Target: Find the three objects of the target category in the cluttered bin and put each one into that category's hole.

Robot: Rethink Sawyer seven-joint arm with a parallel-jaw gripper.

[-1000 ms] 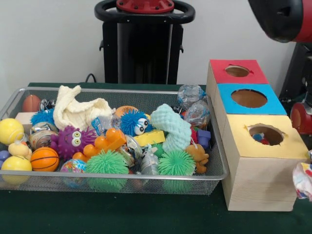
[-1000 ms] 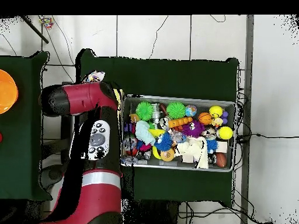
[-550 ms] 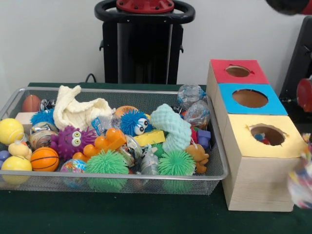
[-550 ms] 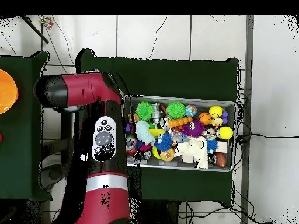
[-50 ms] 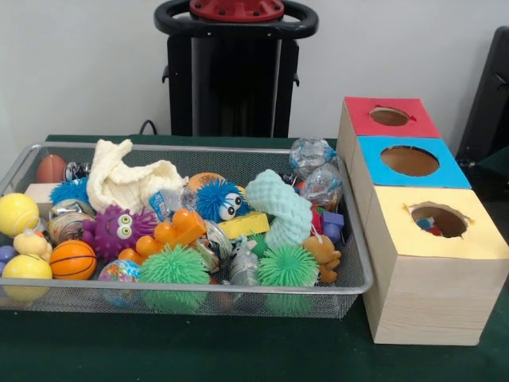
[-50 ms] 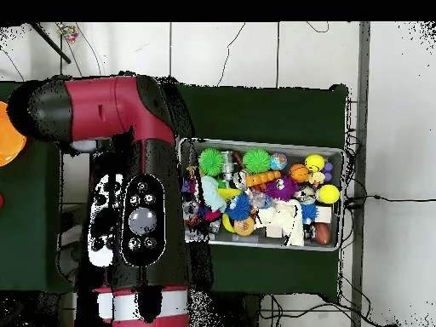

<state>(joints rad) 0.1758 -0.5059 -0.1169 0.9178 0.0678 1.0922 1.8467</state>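
Observation:
A wire mesh bin (image 5: 199, 287) holds a heap of toys: two green spiky balls (image 5: 173, 267), a purple fuzzy creature (image 5: 119, 228), a blue fuzzy one (image 5: 219, 199), a small basketball (image 5: 72, 259), yellow balls (image 5: 17, 212), a cream cloth (image 5: 127, 181) and a mint foam piece (image 5: 278, 207). Right of the bin stands a wooden box with a red hole (image 5: 389, 116), a blue hole (image 5: 409, 161) and a yellow hole (image 5: 440, 220); small coloured items show inside the yellow hole. No gripper shows in either view. In the overhead view the red and black arm (image 6: 140, 213) covers the box beside the bin (image 6: 264, 143).
Clear crinkly balls (image 5: 312, 155) lie in the bin's corner nearest the box. A brown figure (image 5: 322, 255) and an orange toy (image 5: 171, 232) sit near the front rim. An orange object (image 6: 7, 132) lies on another green table at the overhead view's left edge.
The arm and a multicoloured object at the front view's right edge have left that view. In the overhead view the arm looms larger over the box.

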